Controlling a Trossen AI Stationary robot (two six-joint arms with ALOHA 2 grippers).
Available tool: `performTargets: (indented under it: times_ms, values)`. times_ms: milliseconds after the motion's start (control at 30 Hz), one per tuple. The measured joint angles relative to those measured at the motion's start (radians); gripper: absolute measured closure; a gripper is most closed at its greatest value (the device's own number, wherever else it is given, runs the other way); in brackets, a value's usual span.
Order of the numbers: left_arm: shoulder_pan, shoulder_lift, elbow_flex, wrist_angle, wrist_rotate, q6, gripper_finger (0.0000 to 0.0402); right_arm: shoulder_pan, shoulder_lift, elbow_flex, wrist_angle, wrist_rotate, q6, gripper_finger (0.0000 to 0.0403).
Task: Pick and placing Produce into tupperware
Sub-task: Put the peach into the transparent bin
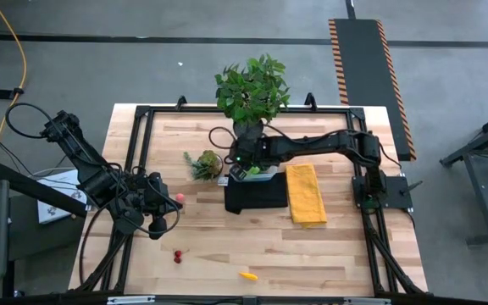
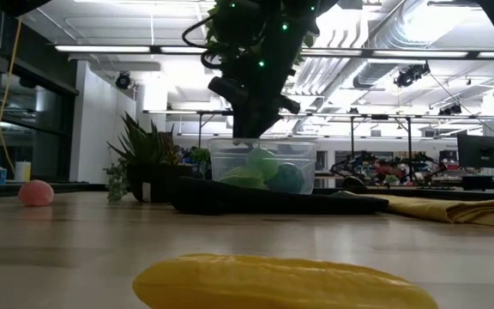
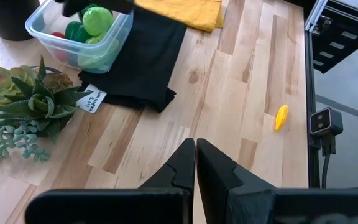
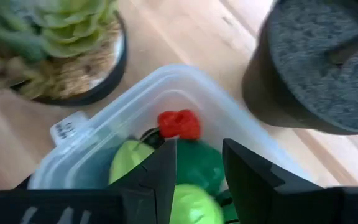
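The tupperware (image 4: 104, 134), a clear box, stands on a black folded cloth (image 1: 257, 195) at mid-table. It holds produce: light green pieces (image 3: 97, 18), a dark green piece (image 4: 201, 165) and a red berry (image 4: 179, 123). My right gripper (image 4: 197, 152) hangs over the box, open, its fingers a small gap apart above the green pieces, nothing between them. Loose produce lies on the table: a pink piece (image 1: 180, 198), red cherries (image 1: 178, 255) and a yellow piece (image 1: 248, 275). My left gripper (image 3: 196, 163) is shut and empty, raised over the table's left part.
A small spiky plant in a round pot (image 1: 203, 163) stands just left of the box. A big leafy potted plant (image 1: 252, 89) stands behind it. A yellow cloth (image 1: 305, 193) lies right of the black cloth. Bare wood shows along the near edge.
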Motion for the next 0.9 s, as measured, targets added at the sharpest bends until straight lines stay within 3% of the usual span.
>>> performTargets:
  times_ms: [267,533,900]
  values:
    - [0.000,0.000,0.000,0.000,0.020,0.008,0.0396,0.098,-0.013,0.001,0.018,-0.011,0.032,0.0279]
    - [0.000,0.000,0.000,-0.018,0.119,0.042,0.0396,0.197,-0.099,0.001,0.094,0.006,0.062,0.0279]
    - [0.000,0.000,0.000,-0.280,0.231,0.039,0.0387,0.377,-0.227,0.002,0.201,0.008,0.054,0.0279]
